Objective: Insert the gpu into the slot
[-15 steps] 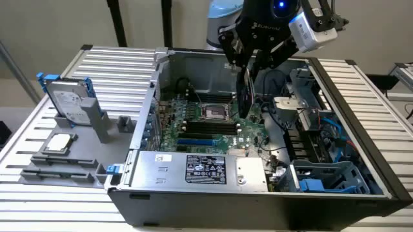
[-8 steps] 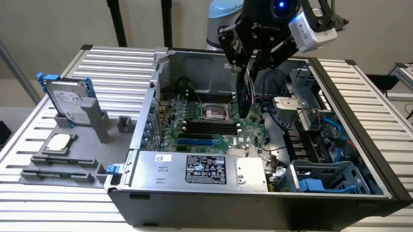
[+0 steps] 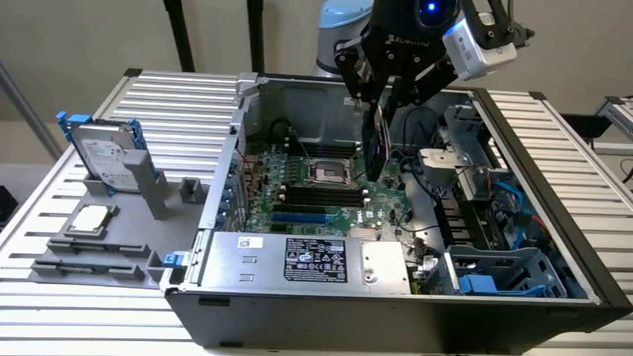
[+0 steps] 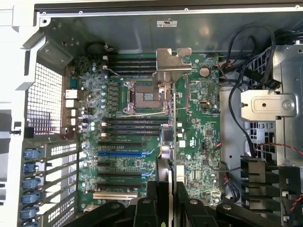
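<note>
Pincer (image 3: 381, 93) clamped on gpu (image 3: 374, 144), jaws spread only as wide as card's thickness. Card hangs upright, edge down, inside open computer case (image 3: 396, 319), over motherboard (image 3: 259, 194), just beside CPU socket (image 3: 327, 172). Blue slot (image 3: 296, 219) lies apart, toward exterior view's left of card, unfilled. Silver power-supply box (image 3: 296, 259) sits at case front.

Open case (image 3: 396, 319) on desk (image 3: 178, 96), board (image 4: 203, 123) flat inside.
In hand (image 3: 386, 93): gpu (image 3: 376, 141) on edge above board, apart from slot (image 3: 299, 219); power-supply box (image 3: 296, 259) in front; drive (image 3: 104, 156) at exterior view's left.
</note>
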Available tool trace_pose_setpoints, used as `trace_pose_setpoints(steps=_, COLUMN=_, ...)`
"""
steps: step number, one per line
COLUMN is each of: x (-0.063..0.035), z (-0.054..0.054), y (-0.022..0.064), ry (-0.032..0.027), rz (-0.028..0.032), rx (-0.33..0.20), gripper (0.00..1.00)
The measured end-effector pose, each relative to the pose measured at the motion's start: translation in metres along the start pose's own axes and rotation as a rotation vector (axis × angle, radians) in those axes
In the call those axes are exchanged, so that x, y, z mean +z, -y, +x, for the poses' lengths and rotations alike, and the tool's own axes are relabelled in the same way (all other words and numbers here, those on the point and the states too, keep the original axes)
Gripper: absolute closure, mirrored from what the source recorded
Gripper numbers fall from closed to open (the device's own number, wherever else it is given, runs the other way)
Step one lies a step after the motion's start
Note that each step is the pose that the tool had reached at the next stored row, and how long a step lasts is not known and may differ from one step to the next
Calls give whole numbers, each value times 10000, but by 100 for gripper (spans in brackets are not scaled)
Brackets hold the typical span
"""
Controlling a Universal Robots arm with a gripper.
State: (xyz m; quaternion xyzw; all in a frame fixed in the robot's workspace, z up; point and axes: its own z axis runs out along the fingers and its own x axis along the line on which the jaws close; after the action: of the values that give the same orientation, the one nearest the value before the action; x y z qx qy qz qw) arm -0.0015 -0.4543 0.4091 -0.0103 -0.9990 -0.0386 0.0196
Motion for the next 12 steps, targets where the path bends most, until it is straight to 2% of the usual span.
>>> trace_pose_setpoints(steps=12, x=3, z=0, y=0, ry=-166, rz=85, rx=-2167, gripper=74)
